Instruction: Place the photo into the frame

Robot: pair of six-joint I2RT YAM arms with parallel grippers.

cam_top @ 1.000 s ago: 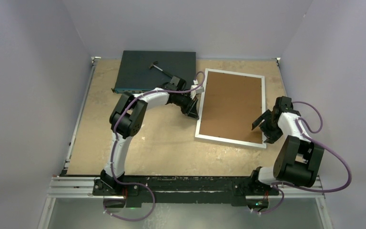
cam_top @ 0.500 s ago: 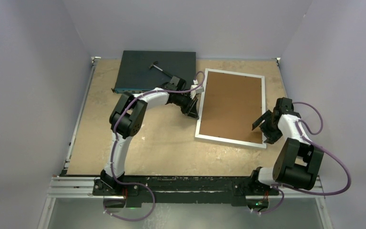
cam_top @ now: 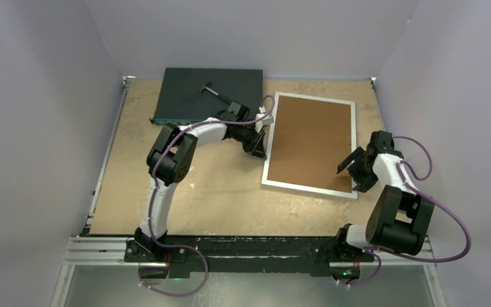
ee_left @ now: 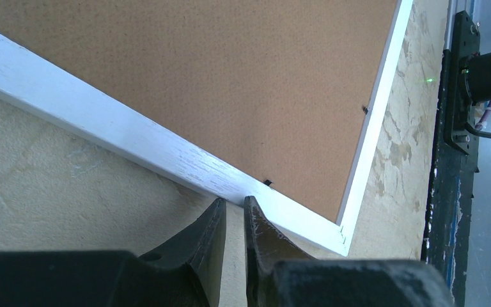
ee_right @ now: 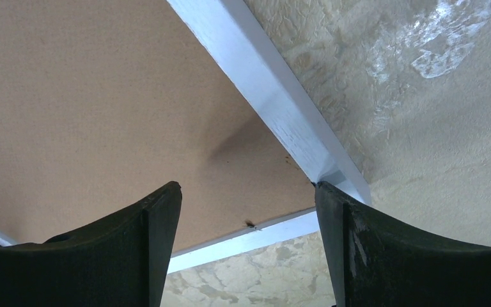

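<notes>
Left gripper point(ee_left: 234, 203): black fingers almost together, only a thin slit between them and nothing seen in it, tips at the left long edge of the large white-bordered rectangular picture frame point(cam_top: 307, 189). Right gripper point(ee_right: 248, 188): jaws wide apart, empty, above the frame's near right corner. The frame lies flat, right of centre on the mottled tan table point(cam_top: 217, 192), with the plain brown backing board point(cam_top: 310, 141) uppermost.

The table point(cam_top: 217, 195) lies bare across its near-left half, giving open passage from the left wall up to the frame point(cam_top: 307, 188). The frame lies flat at right-centre, filled by the brown backing board point(cam_top: 312, 141). Only a narrow strip of table runs past its right rail, and the right gripper point(cam_top: 351, 177), jaws wide, hangs there over the near-right corner. The left gripper point(cam_top: 260, 148), jaws nearly together, sits against the left rail, its arm arching over mid-table. A dark flat box point(cam_top: 192, 96) carrying a small tool point(cam_top: 212, 91) blocks the far-left corner.
</notes>
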